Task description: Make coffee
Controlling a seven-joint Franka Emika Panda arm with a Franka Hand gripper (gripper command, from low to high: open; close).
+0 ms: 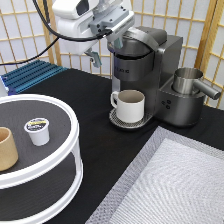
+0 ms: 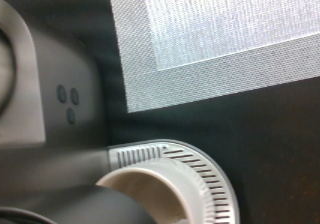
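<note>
Gripper (image 1: 106, 50) up high at the exterior view's top, just beside the upper front of the dark grey coffee machine (image 1: 150, 65), nearly touching its lid. Fingers spread apart, nothing between them, so released and empty. White handled mug (image 1: 129, 105) sits below it on the machine's round drip grate (image 1: 116, 120); wrist view looks straight down on that mug rim (image 2: 153, 185) and grate (image 2: 209, 180).

The coffee (image 1: 38, 131), a small white tapered plastic pod with dark foil top and yellow-and-white label, lies well apart from the gripper, toward the exterior view's bottom left. It stands upright, long axis vertical, foil up, on the top tier of the round white two-tier tray (image 1: 75, 145), near a tan handleless cup (image 1: 7, 149). Pod untouched, not yet in the machine.

Steel milk jug (image 1: 189, 82) on the machine's right side. Grey woven mat (image 1: 175, 185) on the black bench (image 1: 95, 100).
</note>
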